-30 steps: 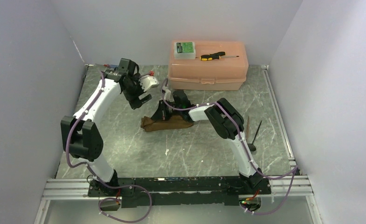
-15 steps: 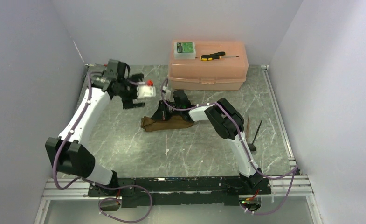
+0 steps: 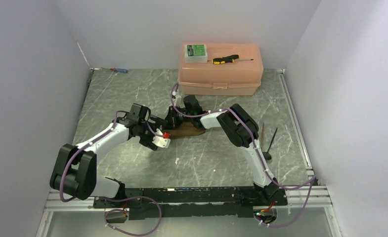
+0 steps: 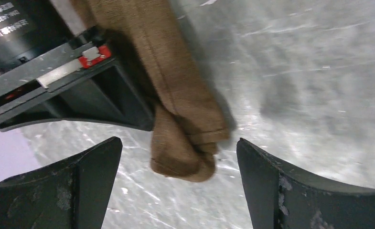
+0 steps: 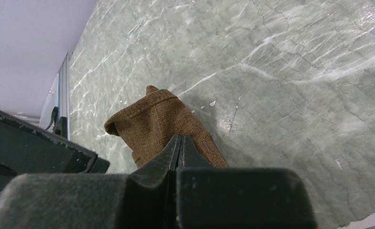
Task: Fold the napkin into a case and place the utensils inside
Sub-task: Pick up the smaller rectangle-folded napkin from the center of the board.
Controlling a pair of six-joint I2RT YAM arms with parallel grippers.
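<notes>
The napkin is a folded brown cloth lying mid-table, its left end hidden under my left arm. My left gripper is low at that end and open. In the left wrist view the rolled cloth end lies between the fingertips of my left gripper, touching neither. My right gripper is shut, and its tips rest against the cloth with nothing seen between them. The utensils, thin and dark, lie near the right edge, away from both grippers.
A pink plastic box stands at the back with a small green-and-white box and a yellow-and-black screwdriver on its lid. A blue-and-red screwdriver lies in the back left corner. Walls close in on both sides.
My left arm has swung down from high at the back left to the napkin's left end, jaws still open. The right arm and the napkin have not moved.
</notes>
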